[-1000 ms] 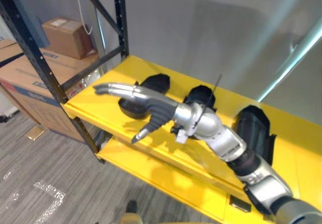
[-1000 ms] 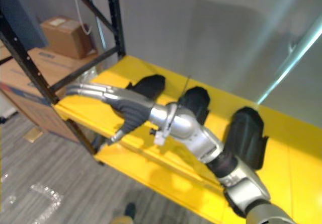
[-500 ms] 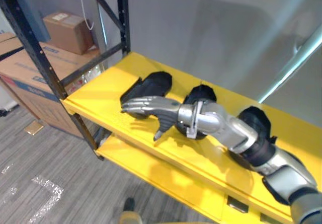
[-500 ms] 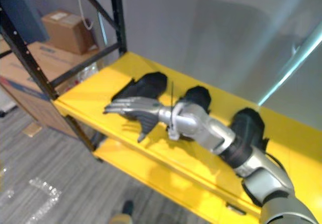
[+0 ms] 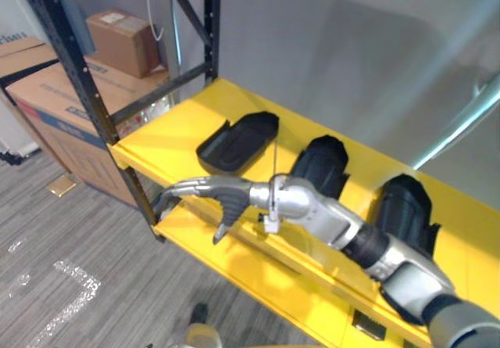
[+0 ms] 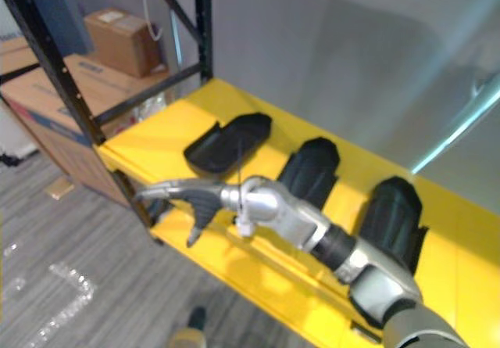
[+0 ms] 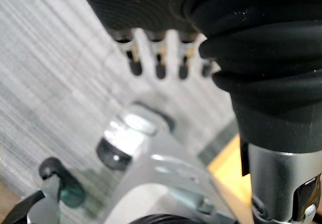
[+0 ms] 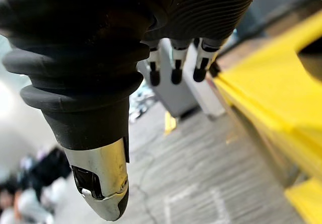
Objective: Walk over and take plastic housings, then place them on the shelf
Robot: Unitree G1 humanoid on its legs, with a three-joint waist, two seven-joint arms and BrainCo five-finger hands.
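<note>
Just off the front lip of the yellow shelf (image 5: 160,141), the right hand (image 5: 225,195) hangs over the floor, fingers straight and loosely spread, carrying nothing. Beyond its fingers, further in on the shelf, lie the plastic housings in a row. The flat housing (image 5: 238,141) is a shallow matte-black shell, hollow side up. The middle housing (image 5: 320,166) and third housing (image 5: 406,207) are domed. Placing looks done here; next likely means drawing clear and fetching more. The left hand (image 7: 160,58) dangles straight-fingered, empty.

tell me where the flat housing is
Eye views: the flat housing lies on the yellow shelf, nearest the black upright, left of the middle housing.
</note>
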